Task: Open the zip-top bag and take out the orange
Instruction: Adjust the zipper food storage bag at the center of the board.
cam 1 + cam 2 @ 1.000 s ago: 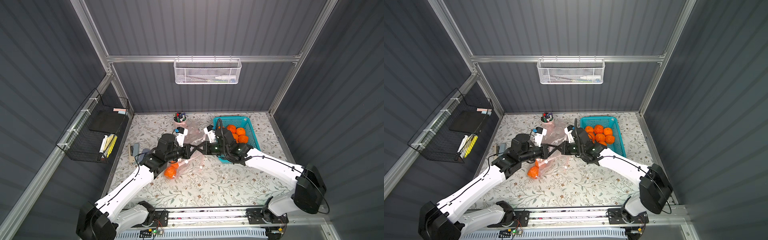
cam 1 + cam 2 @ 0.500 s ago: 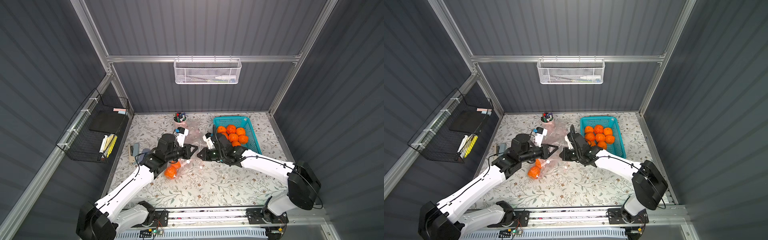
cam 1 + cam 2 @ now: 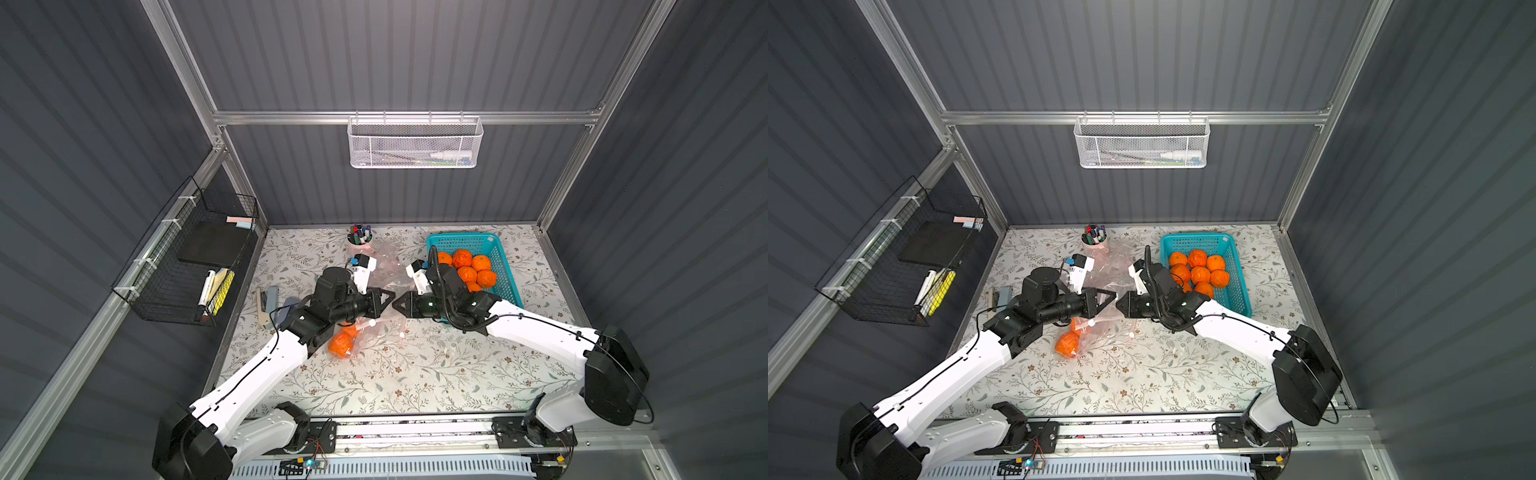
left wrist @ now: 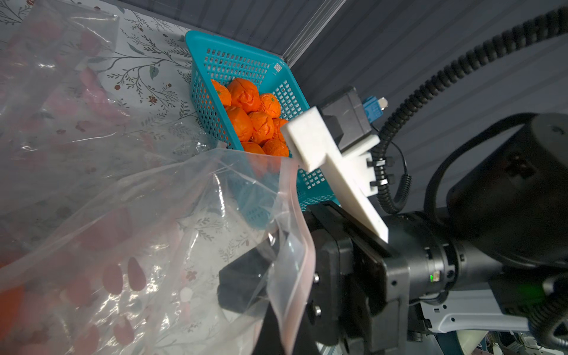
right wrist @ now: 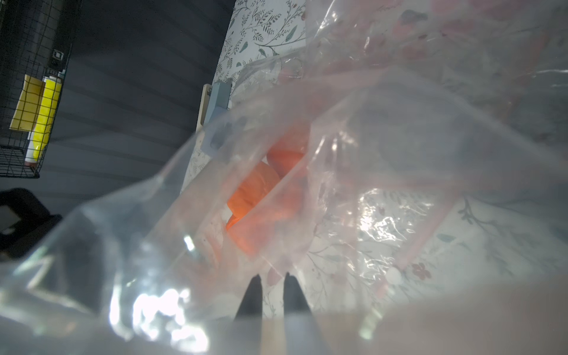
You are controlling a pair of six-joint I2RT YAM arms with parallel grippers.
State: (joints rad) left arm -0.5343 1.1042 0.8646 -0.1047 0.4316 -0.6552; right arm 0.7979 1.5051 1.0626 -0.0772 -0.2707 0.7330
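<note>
A clear zip-top bag (image 3: 376, 328) hangs from my left gripper (image 3: 390, 296), which is shut on the bag's rim strip (image 4: 289, 307). The bag's bottom rests on the table, and the orange (image 3: 340, 344) lies inside it with more orange fruit against it (image 3: 1067, 345). My right gripper (image 3: 396, 305) faces the left one tip to tip at the bag's mouth. In the right wrist view its two dark fingertips (image 5: 272, 282) stand a narrow gap apart. Bag film (image 5: 368, 153) is draped around them, and the orange (image 5: 255, 190) shows through it. One right finger (image 4: 242, 282) sits behind the film.
A teal basket (image 3: 461, 237) holding several oranges stands at the back right, just behind my right arm. A pen cup (image 3: 359, 239) and loose clear bags (image 3: 386, 259) lie at the back middle. Flat tools (image 3: 266, 301) lie by the left wall under a black wire rack (image 3: 199, 257).
The right gripper's jaws have parted a little. The right arm has moved slightly lower. The left gripper still holds the bag rim in the same place.
</note>
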